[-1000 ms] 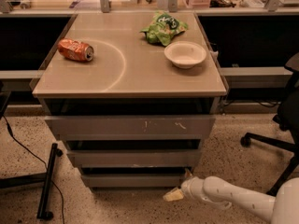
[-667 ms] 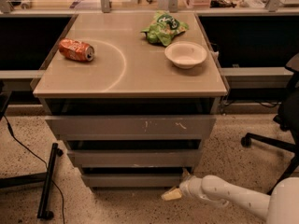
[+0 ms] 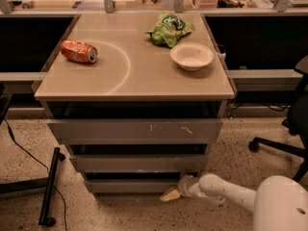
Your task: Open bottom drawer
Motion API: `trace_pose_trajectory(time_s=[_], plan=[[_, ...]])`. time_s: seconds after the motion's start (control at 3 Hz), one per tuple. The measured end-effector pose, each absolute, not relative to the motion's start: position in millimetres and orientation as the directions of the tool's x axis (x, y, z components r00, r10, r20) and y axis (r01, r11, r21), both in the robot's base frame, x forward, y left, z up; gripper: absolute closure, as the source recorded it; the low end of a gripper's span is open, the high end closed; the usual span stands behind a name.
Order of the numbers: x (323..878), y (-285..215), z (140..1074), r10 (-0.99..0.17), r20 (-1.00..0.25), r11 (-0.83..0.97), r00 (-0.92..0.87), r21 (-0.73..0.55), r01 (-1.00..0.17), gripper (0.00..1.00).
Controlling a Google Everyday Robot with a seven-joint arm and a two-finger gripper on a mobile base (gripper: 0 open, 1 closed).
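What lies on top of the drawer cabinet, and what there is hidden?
On the cabinet top: a red can on its side, a green bag and a white bowl. Anything under the bag is covered. The gripper is low, at the right end of the bottom drawer.

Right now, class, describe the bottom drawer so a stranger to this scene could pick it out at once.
Find the tan-topped cabinet with three grey drawer fronts. The bottom drawer is the lowest front, with the gripper by its right end. It is the narrowest and unmarked, unlike the scratched top front.
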State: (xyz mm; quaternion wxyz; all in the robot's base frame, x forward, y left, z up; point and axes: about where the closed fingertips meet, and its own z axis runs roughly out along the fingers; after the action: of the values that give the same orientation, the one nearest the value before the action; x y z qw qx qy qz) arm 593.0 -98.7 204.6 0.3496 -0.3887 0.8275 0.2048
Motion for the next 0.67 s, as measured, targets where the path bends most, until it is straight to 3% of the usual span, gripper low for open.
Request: trace_pose_trajectory(time_s=[0.67], plan=[[593.8, -93.0, 185.9, -0.492, -0.723, 0.604, -0.484, 0.117, -0.788, 0.0]])
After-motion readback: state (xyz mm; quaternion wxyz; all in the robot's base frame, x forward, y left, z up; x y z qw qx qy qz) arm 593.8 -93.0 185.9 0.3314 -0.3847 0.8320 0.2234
